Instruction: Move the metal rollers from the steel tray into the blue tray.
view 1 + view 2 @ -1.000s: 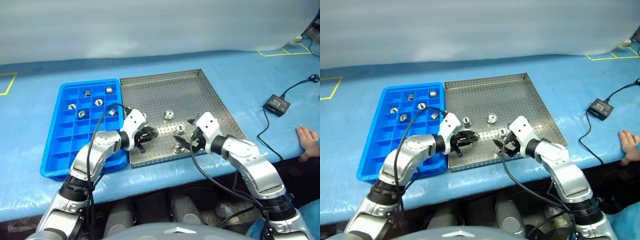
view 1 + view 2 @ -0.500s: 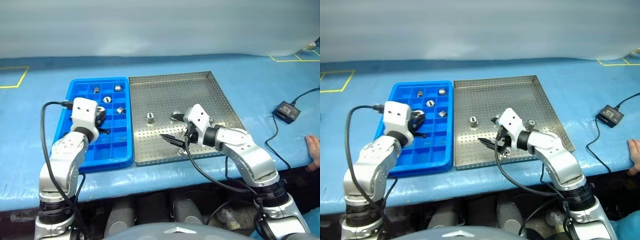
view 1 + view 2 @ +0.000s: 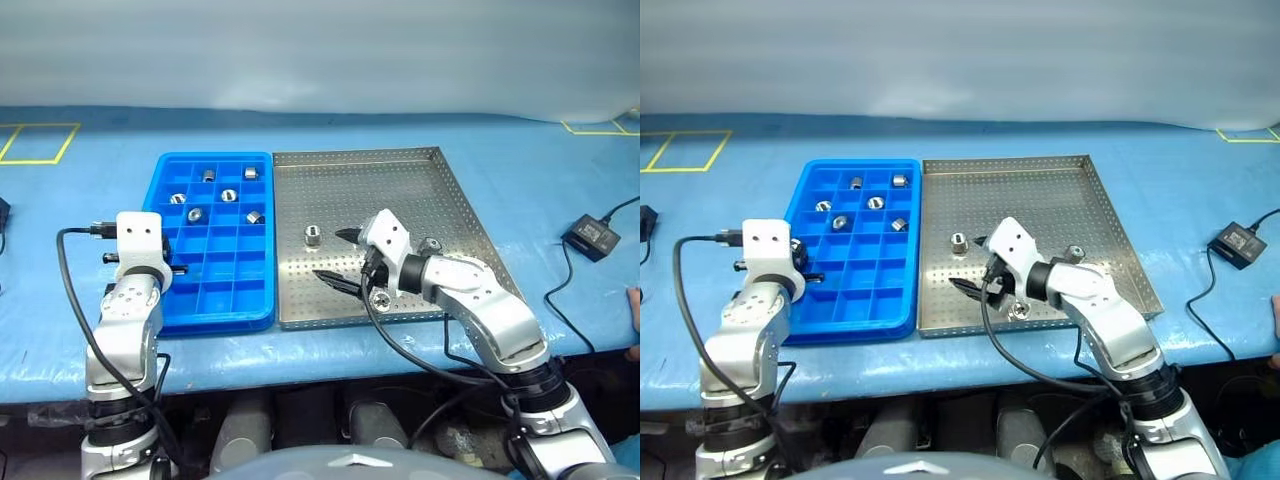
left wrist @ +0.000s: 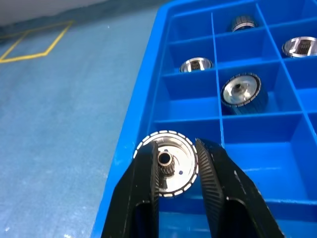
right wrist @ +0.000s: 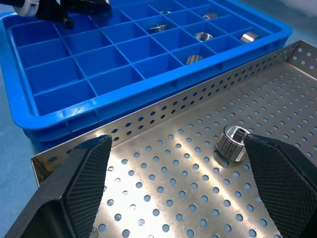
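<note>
Left gripper (image 4: 174,173) is clamped on a metal roller (image 4: 167,163), hanging right over the blue tray's (image 3: 212,317) outer rim at the left of the head view. That's the danger: release here and the roller could tip off the lip onto the blue table cover (image 3: 60,210), or bounce into an occupied cell. 6 rollers (image 3: 195,214) already sit in upper compartments. Centre frame, the right gripper (image 3: 334,256) stands wide apart above the steel tray (image 3: 440,190), 1 roller (image 5: 231,143) between its fingers. Closing off-centre could squirt that roller across the perforated floor. 2 more rollers (image 3: 312,236) wait nearby.
</note>
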Motion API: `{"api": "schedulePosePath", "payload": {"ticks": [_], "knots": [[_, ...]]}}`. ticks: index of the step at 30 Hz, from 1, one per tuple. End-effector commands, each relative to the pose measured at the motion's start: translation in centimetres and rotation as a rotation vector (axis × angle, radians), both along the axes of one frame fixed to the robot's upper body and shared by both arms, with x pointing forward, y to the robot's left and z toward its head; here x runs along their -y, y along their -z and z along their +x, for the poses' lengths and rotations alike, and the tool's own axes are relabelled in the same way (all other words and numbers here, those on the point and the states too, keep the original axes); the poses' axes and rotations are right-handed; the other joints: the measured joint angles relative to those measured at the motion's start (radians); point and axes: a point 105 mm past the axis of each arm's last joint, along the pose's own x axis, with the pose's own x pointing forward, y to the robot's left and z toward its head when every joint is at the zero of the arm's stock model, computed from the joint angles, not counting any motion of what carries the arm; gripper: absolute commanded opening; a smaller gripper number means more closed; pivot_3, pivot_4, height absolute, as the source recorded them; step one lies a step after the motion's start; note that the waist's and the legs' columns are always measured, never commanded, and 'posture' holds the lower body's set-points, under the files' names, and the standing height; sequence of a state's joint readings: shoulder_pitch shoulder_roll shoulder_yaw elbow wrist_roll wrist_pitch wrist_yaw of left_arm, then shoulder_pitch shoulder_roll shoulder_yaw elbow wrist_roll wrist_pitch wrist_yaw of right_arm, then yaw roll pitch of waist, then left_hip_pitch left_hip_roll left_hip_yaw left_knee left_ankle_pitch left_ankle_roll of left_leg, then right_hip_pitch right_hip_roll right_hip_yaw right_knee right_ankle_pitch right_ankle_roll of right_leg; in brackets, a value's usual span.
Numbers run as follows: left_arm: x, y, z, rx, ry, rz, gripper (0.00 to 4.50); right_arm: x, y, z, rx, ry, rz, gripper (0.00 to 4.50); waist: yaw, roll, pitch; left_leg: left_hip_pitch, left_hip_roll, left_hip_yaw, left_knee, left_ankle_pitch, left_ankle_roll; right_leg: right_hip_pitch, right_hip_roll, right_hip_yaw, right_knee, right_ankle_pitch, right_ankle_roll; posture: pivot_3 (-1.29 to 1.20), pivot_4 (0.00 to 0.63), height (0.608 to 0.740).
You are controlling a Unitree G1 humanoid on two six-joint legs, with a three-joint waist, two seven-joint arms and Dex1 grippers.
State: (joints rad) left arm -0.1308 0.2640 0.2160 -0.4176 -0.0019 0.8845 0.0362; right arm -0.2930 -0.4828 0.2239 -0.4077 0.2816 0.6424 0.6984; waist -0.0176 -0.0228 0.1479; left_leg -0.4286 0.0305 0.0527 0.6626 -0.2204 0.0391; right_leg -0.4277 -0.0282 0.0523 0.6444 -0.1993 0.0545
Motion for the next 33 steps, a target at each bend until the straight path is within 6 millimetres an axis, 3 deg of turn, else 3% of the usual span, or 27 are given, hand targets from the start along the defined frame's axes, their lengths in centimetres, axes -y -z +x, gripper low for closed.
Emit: {"api": "schedulePosePath", "payload": {"ticks": [1, 5, 8, 11, 13, 15, 18, 22, 33], "knots": [[0.3, -1.3, 0.6, 0.063, 0.008, 0.006, 1.54, 0.2, -1.7, -0.2, 0.068, 0.004, 0.019, 4.50, -0.003, 0.000, 0.000, 0.000, 0.000, 0.000, 0.000, 0.000, 0.000, 0.000, 0.000, 0.000, 0.000, 0.000, 0.000, -0.03, 0.150, 0.740], [1.7, -3.7, 1.7, 0.220, 0.048, -0.093, 2.67, 0.5, -1.5, -0.1, 0.068, 0.026, 0.009, 4.50, -0.002, 0.000, 0.000, 0.000, 0.000, 0.000, 0.000, 0.000, 0.000, 0.000, 0.000, 0.000, 0.000, 0.000, 0.000, -0.05, 0.150, 0.740], [4.1, -5.5, 2.6, 0.329, 0.161, -0.198, 2.67, 0.8, -1.1, -0.1, 0.064, 0.047, -0.004, 4.50, -0.001, -0.001, 0.000, -0.001, 0.000, 0.000, 0.001, 0.000, 0.000, 0.001, -0.001, -0.001, 0.000, 0.000, 0.000, -0.06, 0.150, 0.740], [8.5, -6.9, 3.0, 0.364, 0.421, -0.292, 2.67, 1.0, -0.8, 0.0, 0.065, 0.069, -0.013, 4.50, -0.009, -0.001, 0.000, -0.001, -0.001, 0.000, 0.001, 0.000, 0.000, 0.000, -0.001, 0.000, 0.000, 0.000, 0.000, -0.07, 0.150, 0.740], [12.6, -7.0, 2.5, 0.303, 0.688, -0.322, 2.67, 1.1, -0.8, 0.0, 0.066, 0.080, -0.011, 4.50, -0.018, -0.001, 0.000, -0.001, -0.001, 0.000, 0.000, 0.000, 0.000, 0.000, -0.001, 0.000, 0.000, 0.000, 0.000, -0.09, 0.150, 0.740], [15.2, -6.2, 2.1, 0.210, 0.862, -0.307, 2.67, 1.1, -0.8, 0.0, 0.069, 0.088, -0.009, 4.50, -0.023, -0.001, 0.000, -0.002, -0.002, 0.000, 0.000, 0.000, 0.000, 0.000, 0.000, 0.000, 0.000, 0.000, 0.000, -0.10, 0.150, 0.740], [16.4, -3.7, 3.1, 0.058, 0.935, -0.211, 2.67, 1.1, -0.8, -0.1, 0.073, 0.101, -0.005, 4.50, -0.034, -0.001, 0.000, -0.001, -0.003, 0.000, 0.000, 0.000, 0.000, 0.000, 0.001, 0.000, 0.000, 0.000, 0.000, -0.13, 0.150, 0.740], [16.4, -1.1, 4.6, -0.089, 0.953, -0.103, 2.67, 1.1, -0.5, -0.5, 0.071, 0.119, 0.002, 4.50, -0.057, -0.001, 0.000, 0.000, -0.004, 0.000, 0.001, 0.000, 0.000, 0.000, 0.003, 0.000, 0.000, -0.002, 0.003, -0.16, 0.150, 0.740], [15.9, 1.6, 6.0, -0.213, 0.931, -0.034, 2.67, 0.0, 0.5, -1.6, 0.047, 0.114, 0.022, 4.50, -0.077, 0.000, -0.001, 0.000, -0.001, 0.000, 0.000, 0.000, 0.000, 0.000, 0.002, 0.001, 0.000, -0.001, 0.002, -0.18, 0.150, 0.740]]}}
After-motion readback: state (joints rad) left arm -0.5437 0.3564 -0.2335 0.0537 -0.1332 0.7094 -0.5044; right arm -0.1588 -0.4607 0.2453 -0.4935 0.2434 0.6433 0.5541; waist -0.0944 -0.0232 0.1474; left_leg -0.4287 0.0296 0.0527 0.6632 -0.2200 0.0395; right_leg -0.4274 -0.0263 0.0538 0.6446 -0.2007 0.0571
